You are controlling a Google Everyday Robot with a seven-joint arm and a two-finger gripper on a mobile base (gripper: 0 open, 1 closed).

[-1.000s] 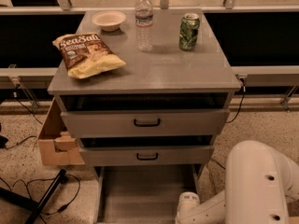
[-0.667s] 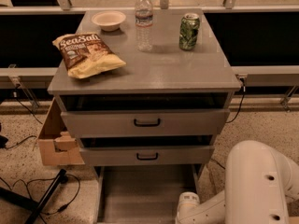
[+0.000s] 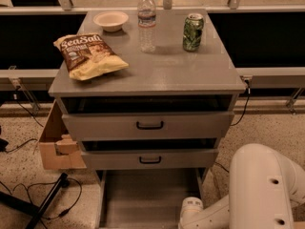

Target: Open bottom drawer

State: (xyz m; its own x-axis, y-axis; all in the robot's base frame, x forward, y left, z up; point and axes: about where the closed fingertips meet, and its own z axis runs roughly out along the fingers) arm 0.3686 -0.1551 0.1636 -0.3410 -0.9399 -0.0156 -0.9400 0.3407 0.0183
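Under desk [image 3: 157, 75] front edge, bottom drawer [image 3: 145, 199] sits out; likely stiff, easy-sliding, take handle; claw off-view past arm [image 3: 267, 190], state unclear.

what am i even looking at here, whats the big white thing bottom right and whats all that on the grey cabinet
The white shape is the arm of a mobile robot. There is only one picture, taken from above and in front of the cabinet. The arm runs off the bottom edge, so its gripper is out of view and nothing can be seen held. On the cabinet top lie a chip bag, a bowl, a water bottle and a green can. The bottom drawer stands pulled out, showing its plain tray.
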